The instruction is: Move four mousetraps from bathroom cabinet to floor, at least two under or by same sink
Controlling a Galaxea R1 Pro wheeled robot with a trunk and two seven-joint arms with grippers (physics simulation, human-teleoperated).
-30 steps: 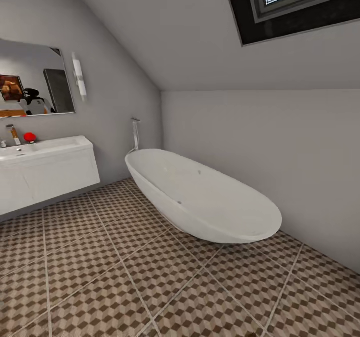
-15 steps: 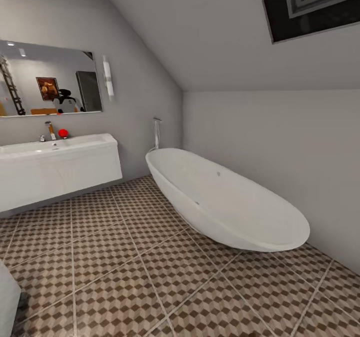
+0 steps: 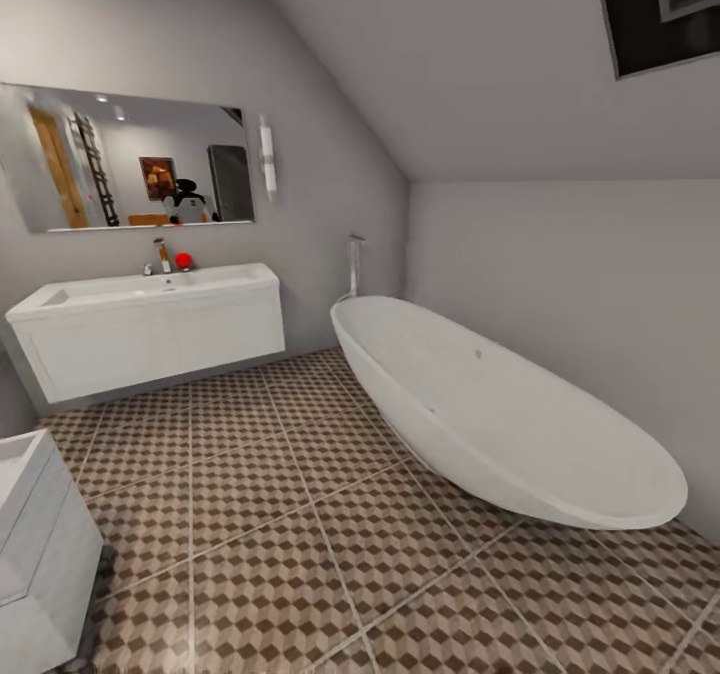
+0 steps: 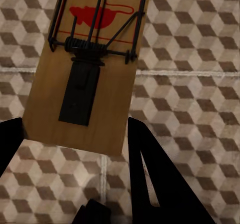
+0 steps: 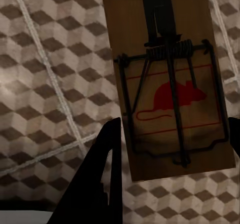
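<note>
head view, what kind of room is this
A bathroom, most likely under a sloped roof: an oval white bathtub stands on the patterned tile floor, and a white sink vanity hangs below a wall mirror.

In the left wrist view the left gripper (image 4: 75, 134) points down, its two dark fingers (image 4: 150, 174) standing on either side of a trap (image 4: 85, 69) and closed on its lower edge; in the right wrist view the right gripper (image 5: 175, 129) also points down, with one finger (image 5: 102, 174) at each side of a second trap (image 5: 167, 79), gripping it.
</note>
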